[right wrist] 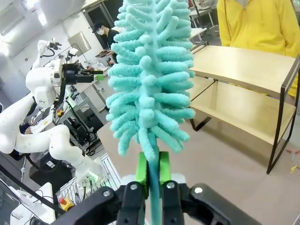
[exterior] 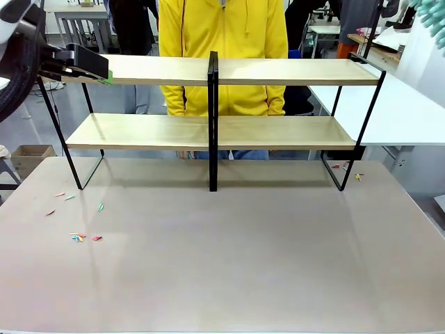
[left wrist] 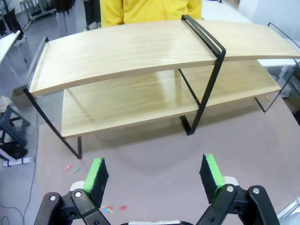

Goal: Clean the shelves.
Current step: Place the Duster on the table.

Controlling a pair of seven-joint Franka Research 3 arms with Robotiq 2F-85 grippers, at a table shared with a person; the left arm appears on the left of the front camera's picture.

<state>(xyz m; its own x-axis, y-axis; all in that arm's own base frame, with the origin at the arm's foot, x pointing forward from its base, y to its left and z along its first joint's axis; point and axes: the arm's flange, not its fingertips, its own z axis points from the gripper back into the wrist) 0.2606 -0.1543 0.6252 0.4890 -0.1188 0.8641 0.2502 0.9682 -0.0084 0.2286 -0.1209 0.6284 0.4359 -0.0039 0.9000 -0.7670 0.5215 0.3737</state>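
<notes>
- Front view: the table (exterior: 229, 278) is taken up across its far half by the shelves (exterior: 278, 132), two pale boards in a thin black frame with a black centre post (exterior: 213, 118); a person in a yellow top (exterior: 222, 28) stands just behind them.
- Both boards look bare of objects, so the wiping is judged not yet begun, and long passes along each board would serve best, upper board first so that dust falls to the lower one.
- The centre post divides each board, so each half is best swept on its own, with the brush lifted over or drawn round the post.
- The duster (right wrist: 150, 75), a turquoise fluffy brush, is clamped by its stem between the pads of the right gripper (right wrist: 153, 176), well apart from the shelves; its head should be laid flat on the wood with light pressure.
- The left gripper (left wrist: 154, 176) hangs above the table in front of the shelves with its green pads (left wrist: 97, 176) wide apart and nothing between them; it could be kept clear or used to steady the frame.
- Small coloured scraps (exterior: 80, 236) lie on the table near the left front; more lie by the right foot (exterior: 351, 170).
</notes>
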